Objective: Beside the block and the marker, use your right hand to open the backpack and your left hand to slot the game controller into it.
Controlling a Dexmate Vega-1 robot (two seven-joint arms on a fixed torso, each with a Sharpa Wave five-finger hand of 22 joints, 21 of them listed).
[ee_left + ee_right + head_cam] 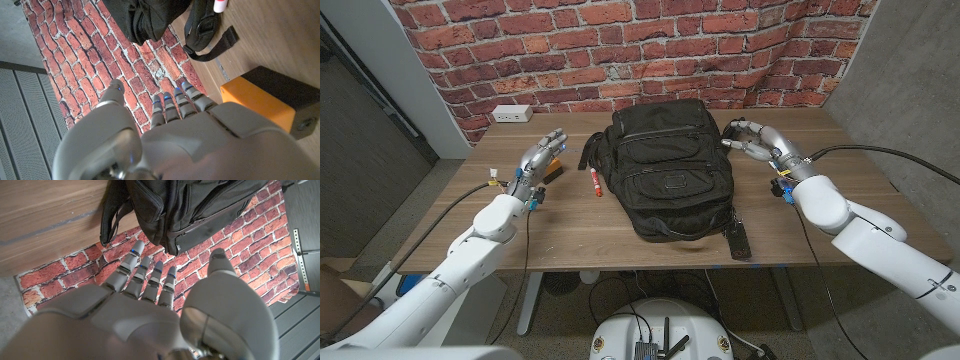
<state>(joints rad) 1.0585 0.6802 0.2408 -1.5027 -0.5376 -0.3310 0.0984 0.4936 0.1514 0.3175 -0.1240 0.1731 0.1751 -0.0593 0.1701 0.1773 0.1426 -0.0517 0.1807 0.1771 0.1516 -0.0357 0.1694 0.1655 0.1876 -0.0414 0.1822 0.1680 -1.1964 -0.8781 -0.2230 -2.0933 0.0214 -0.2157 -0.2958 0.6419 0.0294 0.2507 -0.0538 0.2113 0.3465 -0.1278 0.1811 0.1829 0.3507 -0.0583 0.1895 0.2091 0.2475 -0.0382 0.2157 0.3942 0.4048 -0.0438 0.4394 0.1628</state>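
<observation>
Black fabric backpack [669,168] lies closed in the middle of the wooden desk [570,235], with a red marker with a white cap [594,182] just beside its left edge and an orange-and-black block [553,168] further left, near the left robot hand [542,156]. That left robot hand hovers over the block with its fingers stretched out and apart, holding nothing. The right robot hand [750,138] hangs at the backpack's upper right corner, fingers spread and empty; whether it touches the fabric cannot be told.
</observation>
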